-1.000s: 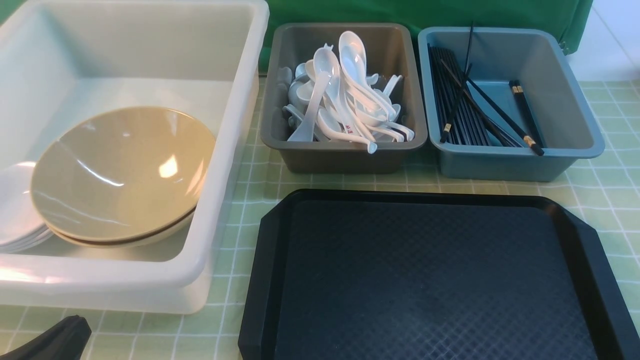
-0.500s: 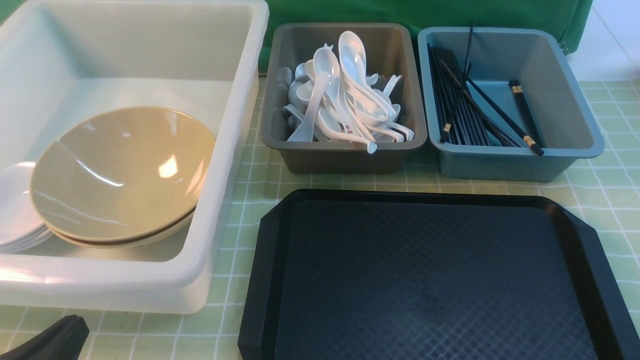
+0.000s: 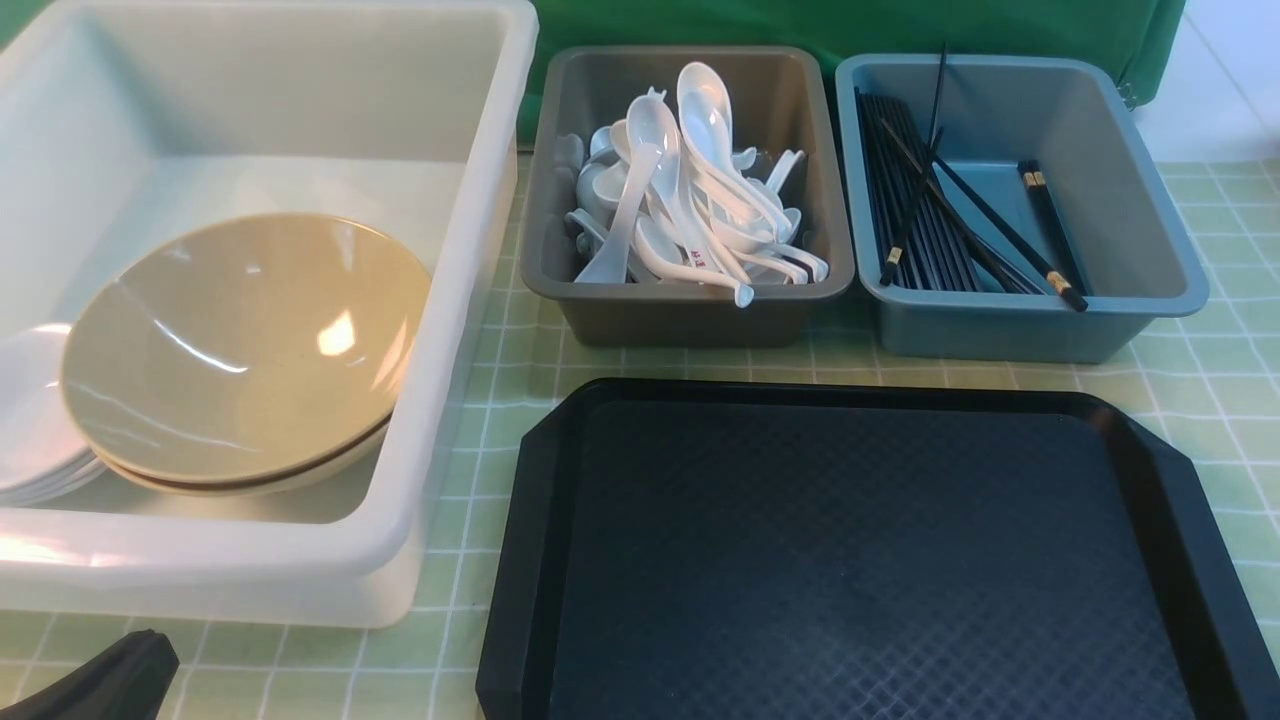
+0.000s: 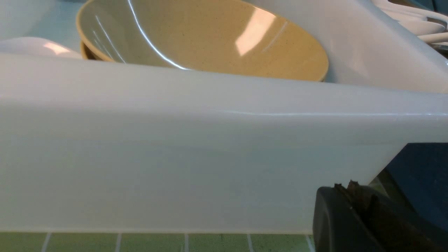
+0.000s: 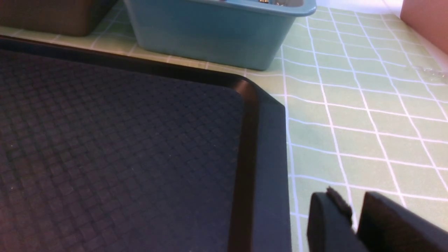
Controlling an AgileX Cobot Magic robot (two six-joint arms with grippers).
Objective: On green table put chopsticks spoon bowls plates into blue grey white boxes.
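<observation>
On the green table (image 3: 1220,380), the white box (image 3: 300,110) at the left holds stacked tan bowls (image 3: 240,340) and white plates (image 3: 30,440). The grey box (image 3: 680,325) is piled with white spoons (image 3: 690,190). Black chopsticks (image 3: 920,210) lie in the blue box (image 3: 1000,335). My left gripper (image 3: 110,680) is shut and empty. It sits low in front of the white box's near wall (image 4: 175,157), by its corner (image 4: 344,185). My right gripper (image 5: 354,204) hangs over bare table just right of the tray, slightly open, with nothing between its fingers. It is outside the front view.
A black textured tray (image 3: 850,560) with nothing on it fills the near middle, its far edge close to the grey and blue boxes. Its right rim (image 5: 269,157) runs beside the right gripper. A green cloth (image 3: 850,25) hangs behind the boxes.
The left gripper's tip has not moved in the front view. The right gripper has opened slightly; nothing else has moved.
</observation>
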